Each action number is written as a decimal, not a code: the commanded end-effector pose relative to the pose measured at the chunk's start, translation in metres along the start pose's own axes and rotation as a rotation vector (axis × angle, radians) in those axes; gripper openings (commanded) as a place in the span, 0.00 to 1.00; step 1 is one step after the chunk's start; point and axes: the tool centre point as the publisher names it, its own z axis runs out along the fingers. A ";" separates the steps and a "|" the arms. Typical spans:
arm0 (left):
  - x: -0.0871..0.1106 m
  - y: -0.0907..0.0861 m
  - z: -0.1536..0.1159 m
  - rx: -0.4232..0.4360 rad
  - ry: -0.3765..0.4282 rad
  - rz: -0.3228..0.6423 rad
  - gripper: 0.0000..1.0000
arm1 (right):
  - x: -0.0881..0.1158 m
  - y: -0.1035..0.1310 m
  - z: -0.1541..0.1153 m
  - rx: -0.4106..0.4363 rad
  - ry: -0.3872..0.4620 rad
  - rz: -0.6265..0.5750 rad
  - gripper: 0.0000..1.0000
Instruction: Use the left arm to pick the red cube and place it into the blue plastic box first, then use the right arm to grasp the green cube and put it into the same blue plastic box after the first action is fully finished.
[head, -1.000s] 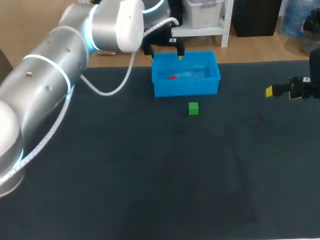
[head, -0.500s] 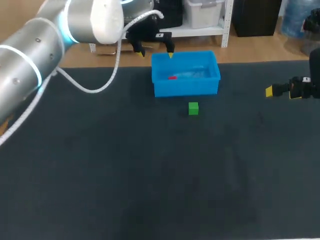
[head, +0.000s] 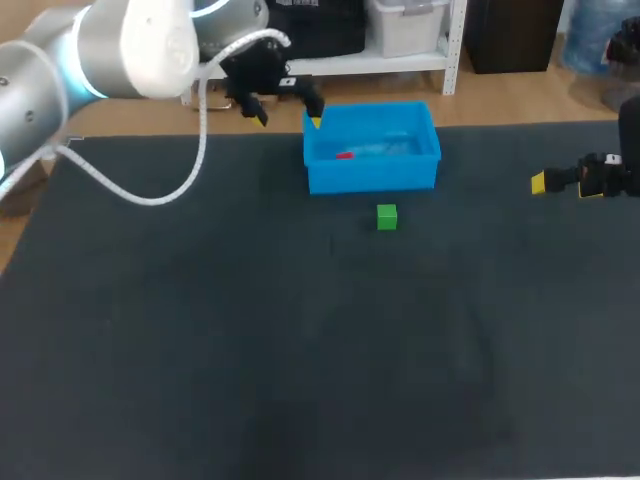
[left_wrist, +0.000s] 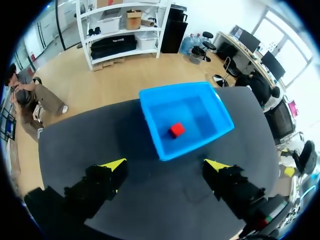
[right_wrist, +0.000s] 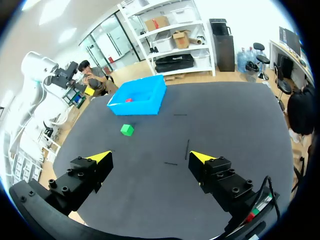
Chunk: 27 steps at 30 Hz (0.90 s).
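Green cube (head: 387, 216) sits just in front of the blue box (head: 372, 178) with the red cube (head: 344, 155) inside, well off to the left of my wide-open right gripper (right_wrist: 151, 157), left gripper (head: 288, 115) open too.

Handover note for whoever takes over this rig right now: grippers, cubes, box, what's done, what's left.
Left gripper: open, empty, near the left rear corner of the blue plastic box.
Right gripper: open, empty, at the right side of the table, away from both cubes.
Red cube: inside the box.
Green cube: on the table, just in front of the box.
Done: red cube placed.
To do: right arm grasps green cube, puts it into the box.
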 end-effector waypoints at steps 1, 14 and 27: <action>0.032 0.007 -0.008 0.025 -0.247 0.003 1.00 | 0.000 0.000 0.000 0.001 0.001 0.000 1.00; 0.055 0.017 -0.011 0.068 -0.253 0.005 1.00 | 0.000 0.000 0.000 0.001 0.001 0.000 1.00; 0.073 0.028 -0.016 0.108 -0.240 0.042 1.00 | 0.000 0.000 0.000 0.001 0.001 0.000 1.00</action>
